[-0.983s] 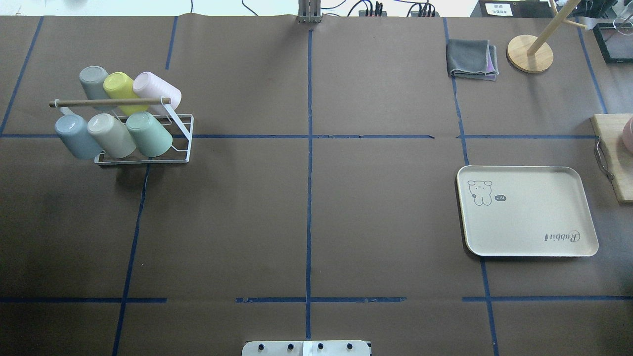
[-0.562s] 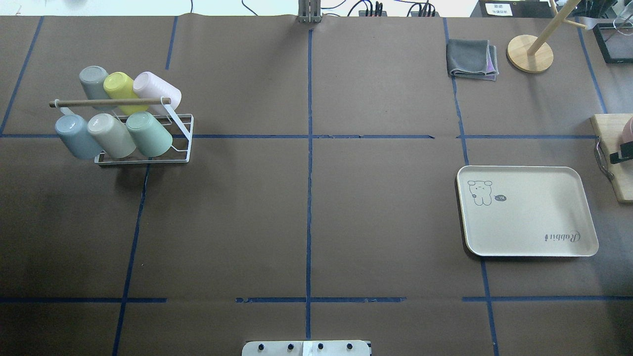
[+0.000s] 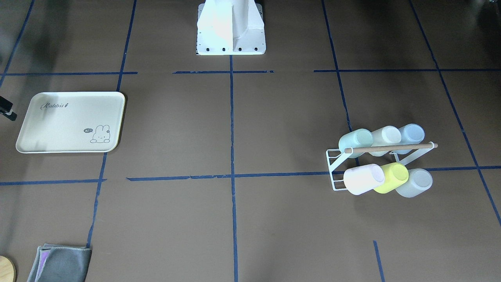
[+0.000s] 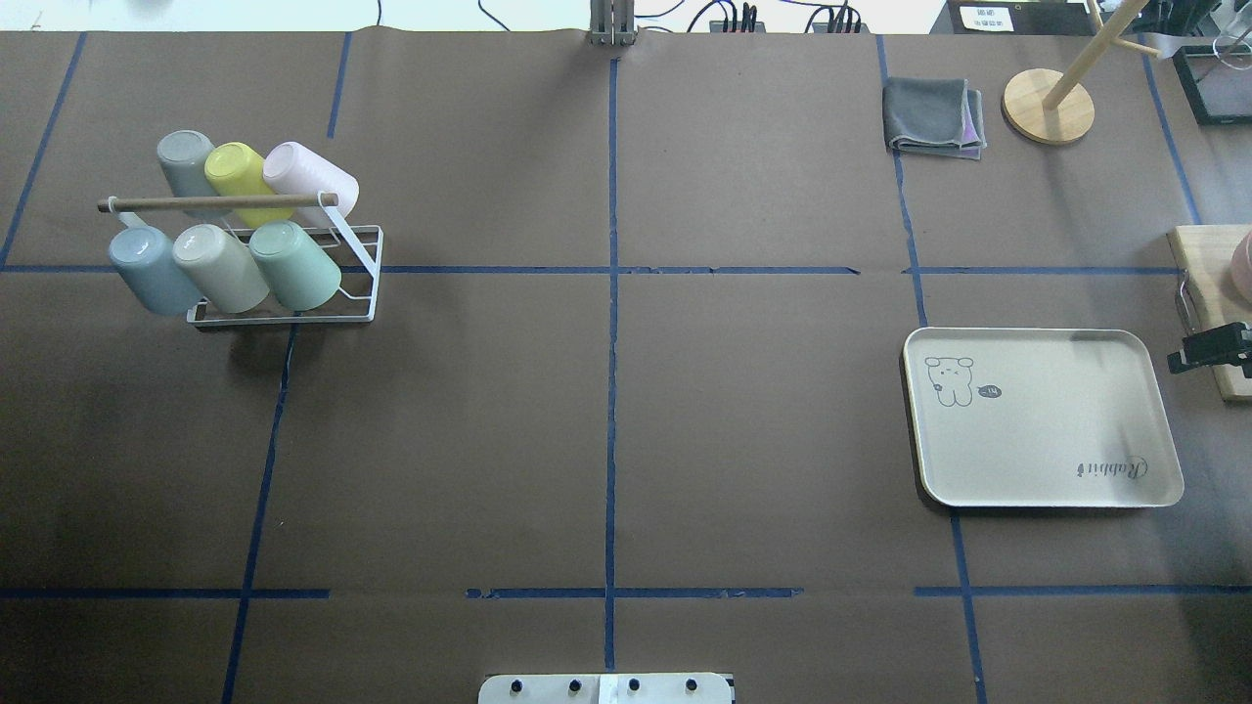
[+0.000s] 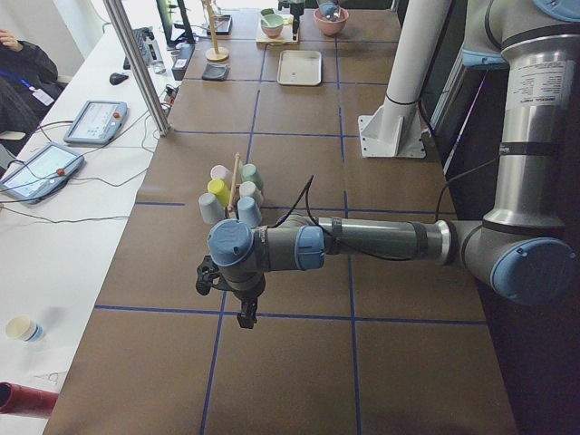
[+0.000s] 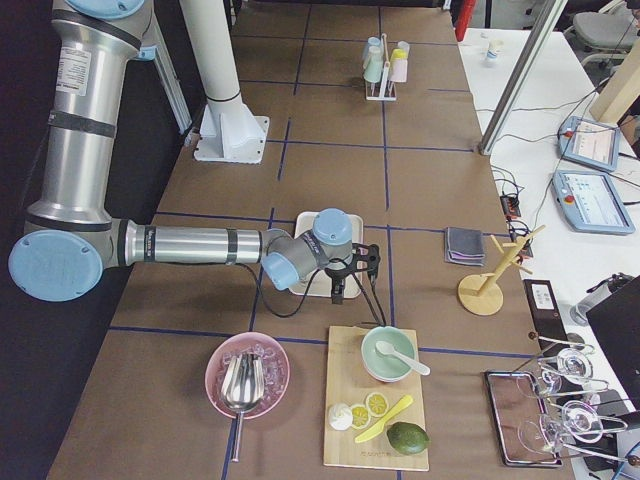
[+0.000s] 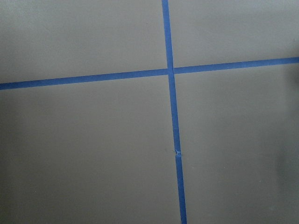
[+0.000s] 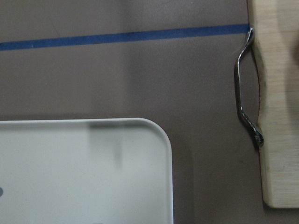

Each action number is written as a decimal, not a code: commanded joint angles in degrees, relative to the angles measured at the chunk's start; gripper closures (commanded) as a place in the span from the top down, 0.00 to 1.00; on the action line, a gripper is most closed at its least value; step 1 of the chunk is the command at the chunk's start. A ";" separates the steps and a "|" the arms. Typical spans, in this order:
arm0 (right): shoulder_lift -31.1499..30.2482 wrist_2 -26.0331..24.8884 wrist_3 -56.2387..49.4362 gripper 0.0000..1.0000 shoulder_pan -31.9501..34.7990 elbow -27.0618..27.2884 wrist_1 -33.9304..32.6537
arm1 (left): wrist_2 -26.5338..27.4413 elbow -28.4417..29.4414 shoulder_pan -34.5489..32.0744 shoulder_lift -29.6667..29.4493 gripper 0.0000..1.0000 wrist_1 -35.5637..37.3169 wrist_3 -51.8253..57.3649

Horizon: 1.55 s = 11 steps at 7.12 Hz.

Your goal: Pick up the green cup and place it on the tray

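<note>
One pale mint green cup (image 4: 295, 266) sits tilted on the rack (image 4: 215, 202).

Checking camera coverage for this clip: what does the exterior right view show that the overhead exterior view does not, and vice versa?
Only exterior right: the metal scoop in the pink bowl, the green bowl and cut fruit on the cutting board, and most of the right arm. Only overhead exterior: the tray unobstructed, bunny drawing and script visible, and the green cup plainly at the right end of the cup rack's near row. Both: tray, rack, grey cloth, wooden stand, and the right gripper by the tray's corner.
</note>
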 commanded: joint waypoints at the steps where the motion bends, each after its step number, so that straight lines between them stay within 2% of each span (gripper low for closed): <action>1: -0.11 -0.62 1.19 1.00 -2.97 -1.34 0.18 | 0.00 -0.42 0.00 0.00 1.00 -0.01 0.00; 4: -0.37 -1.84 1.28 1.00 -5.00 -1.79 0.44 | 0.00 -0.51 0.00 0.00 1.00 -0.01 0.00; 5: -1.94 -3.24 2.24 1.00 -5.44 -1.97 3.92 | 0.00 -0.60 0.00 0.00 1.00 -0.01 0.00; 6: -2.65 -3.69 7.99 1.00 -6.14 -2.14 9.52 | 0.00 -0.68 0.00 0.00 1.00 -0.01 0.00; 11: -2.22 -5.01 9.63 1.00 -9.04 -5.04 10.55 | 0.00 -0.68 0.00 0.00 1.00 -0.01 0.00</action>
